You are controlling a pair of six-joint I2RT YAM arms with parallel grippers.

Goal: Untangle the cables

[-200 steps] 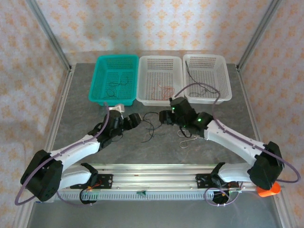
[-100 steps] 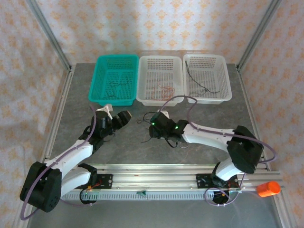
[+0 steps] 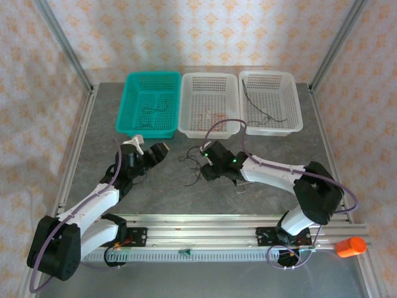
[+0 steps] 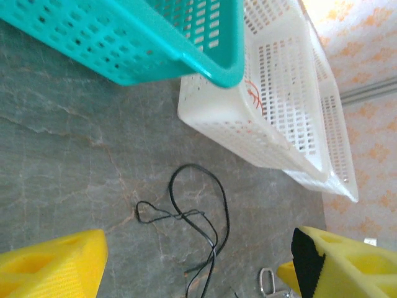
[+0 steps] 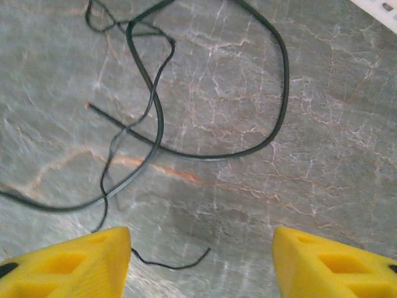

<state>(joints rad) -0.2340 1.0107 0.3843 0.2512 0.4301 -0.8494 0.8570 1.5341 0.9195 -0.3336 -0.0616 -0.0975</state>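
R gripper (image 5: 201,261) has come down since a sec ago and now hangs over the black cables (image 5: 158,124) mid-table (image 3: 298,158), jaws apart, holding nothing. L gripper (image 4: 192,273) has drawn back left, wide open, empty. The tangle runs near-to-far, loose end prob. pointing near. Beyond it sit the teal basket (image 3: 146,133) and white baskets (image 3: 208,131).

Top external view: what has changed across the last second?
The right arm came down toward the table, bringing the right gripper lower over the black cables. The left gripper drew back slightly to the left. Both are open and hold nothing. The cables and the three baskets look unmoved.
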